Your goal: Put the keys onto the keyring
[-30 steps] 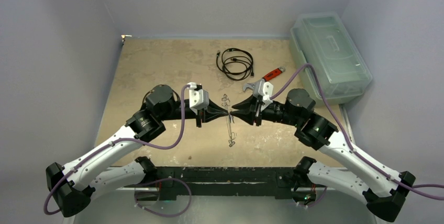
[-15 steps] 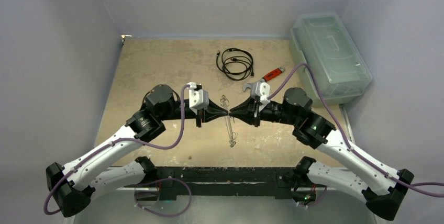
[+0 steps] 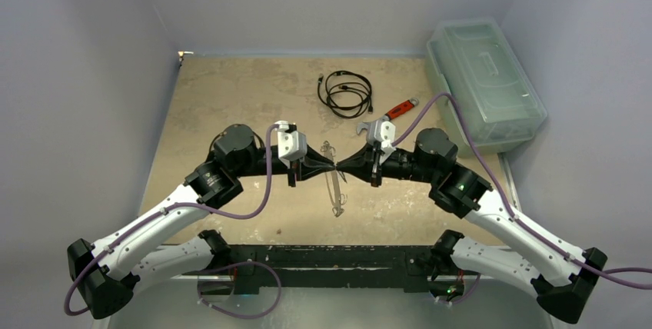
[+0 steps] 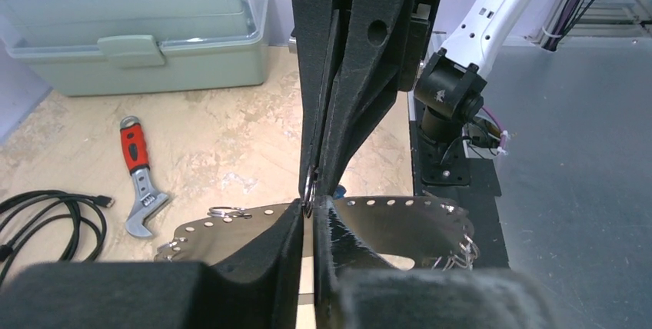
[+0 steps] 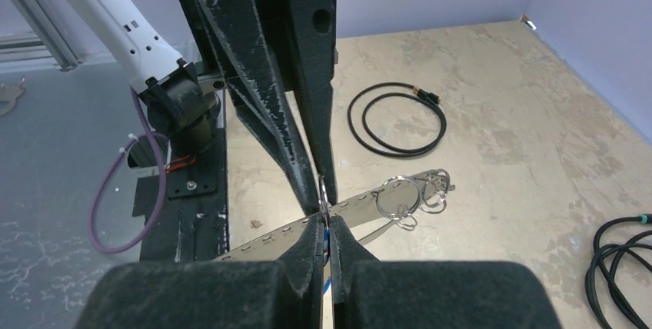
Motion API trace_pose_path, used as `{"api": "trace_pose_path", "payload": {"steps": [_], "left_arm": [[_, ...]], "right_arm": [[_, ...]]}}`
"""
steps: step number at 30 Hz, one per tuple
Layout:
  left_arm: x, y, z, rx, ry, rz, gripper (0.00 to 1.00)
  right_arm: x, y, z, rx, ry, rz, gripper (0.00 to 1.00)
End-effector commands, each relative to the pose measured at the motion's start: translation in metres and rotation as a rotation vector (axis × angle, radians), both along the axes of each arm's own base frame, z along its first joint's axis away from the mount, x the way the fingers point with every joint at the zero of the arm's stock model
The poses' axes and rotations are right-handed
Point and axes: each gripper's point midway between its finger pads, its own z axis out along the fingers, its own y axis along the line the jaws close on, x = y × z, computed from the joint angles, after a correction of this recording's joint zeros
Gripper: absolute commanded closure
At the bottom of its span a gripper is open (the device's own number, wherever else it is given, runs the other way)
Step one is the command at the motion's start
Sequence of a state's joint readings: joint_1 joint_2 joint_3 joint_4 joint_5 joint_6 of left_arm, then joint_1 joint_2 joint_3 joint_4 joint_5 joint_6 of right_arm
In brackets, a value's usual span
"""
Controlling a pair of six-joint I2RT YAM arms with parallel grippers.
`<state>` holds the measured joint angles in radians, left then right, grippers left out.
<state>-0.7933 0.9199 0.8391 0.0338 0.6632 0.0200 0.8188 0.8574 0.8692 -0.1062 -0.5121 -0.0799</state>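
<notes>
The keyring, a large flat silvery ring with small holes and wire loops along its rim, hangs on edge between the two arms above the table. My left gripper is starting to open on its rim; the left wrist view shows the keyring passing between the left gripper's tips. My right gripper meets it tip to tip and is shut on a small split ring, with the blue-headed key hanging by it. The keyring also shows in the right wrist view. I cannot make out the plain silver key.
A red-handled wrench lies behind the right gripper. A coiled black cable lies at the back middle. A pale green lidded box stands at the back right. Another black cable lies on the table in the right wrist view's upper middle.
My right gripper has shifted a little left, pressing closer to the left gripper. The keyring's lower end has swung slightly left.
</notes>
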Motion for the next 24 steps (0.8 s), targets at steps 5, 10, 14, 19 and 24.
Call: {"api": "trace_pose_path", "payload": {"steps": [5, 10, 14, 19, 24], "left_arm": [[0.002, 0.002, 0.017, -0.012, -0.071, 0.016, 0.58], [0.007, 0.009, 0.015, 0.028, -0.087, 0.061, 0.52], [0.013, 0.011, 0.014, 0.05, -0.099, 0.088, 0.62], [0.016, 0.007, 0.01, 0.066, -0.093, 0.084, 0.68], [0.016, 0.004, 0.009, 0.083, -0.109, 0.059, 0.7]], "right_arm": [[0.008, -0.005, 0.02, 0.009, -0.047, -0.053, 1.0], [0.015, -0.01, 0.016, -0.037, -0.041, -0.099, 1.0], [0.03, -0.018, 0.004, -0.128, -0.026, -0.18, 1.0], [0.033, -0.019, -0.006, -0.208, -0.015, -0.176, 1.0], [0.028, -0.017, -0.005, -0.206, -0.012, -0.142, 1.0]]}}
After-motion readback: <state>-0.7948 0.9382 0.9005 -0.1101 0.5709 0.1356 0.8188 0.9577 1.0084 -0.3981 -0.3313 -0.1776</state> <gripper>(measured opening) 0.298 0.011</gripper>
